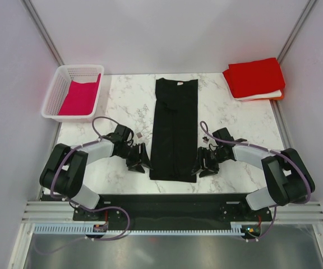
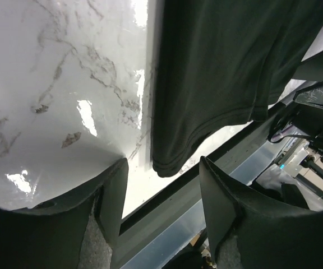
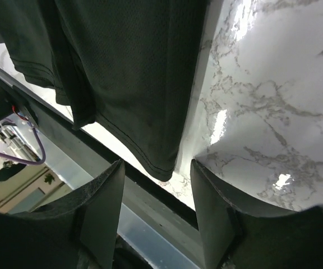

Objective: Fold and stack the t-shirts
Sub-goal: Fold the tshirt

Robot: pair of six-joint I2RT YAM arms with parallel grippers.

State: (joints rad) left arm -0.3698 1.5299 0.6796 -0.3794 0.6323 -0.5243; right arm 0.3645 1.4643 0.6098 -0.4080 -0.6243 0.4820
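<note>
The black t-shirt point(image 1: 175, 129) lies flat in the middle of the marble table point(image 1: 122, 101). It is folded lengthwise into a long narrow strip, with the collar and its small pale neck label point(image 1: 180, 83) at the far end and the hem at the near end.

The left gripper point(image 1: 139, 161) sits low over the marble just beside the black t-shirt's near left corner. The right gripper point(image 1: 205, 166) sits just beside its near right corner. Whether either one touches the cloth cannot be told.

In the left wrist view the two dark fingers point(image 2: 108, 196) stand apart. The stitched hem corner lies on the table ahead of the gap, and nothing is clamped. The right wrist view shows the same, with its fingers point(image 3: 102, 207) spread and the other hem corner lying ahead between them, free of both.

Well to the far left of the black t-shirt stands a white lattice basket point(image 1: 52, 95) with a magenta t-shirt point(image 1: 80, 98) inside. Well to its far right a folded red t-shirt point(image 1: 255, 77) tops a small stack, with a white edge point(image 1: 262, 96) and an orange edge point(image 1: 280, 96) showing beneath it
</note>
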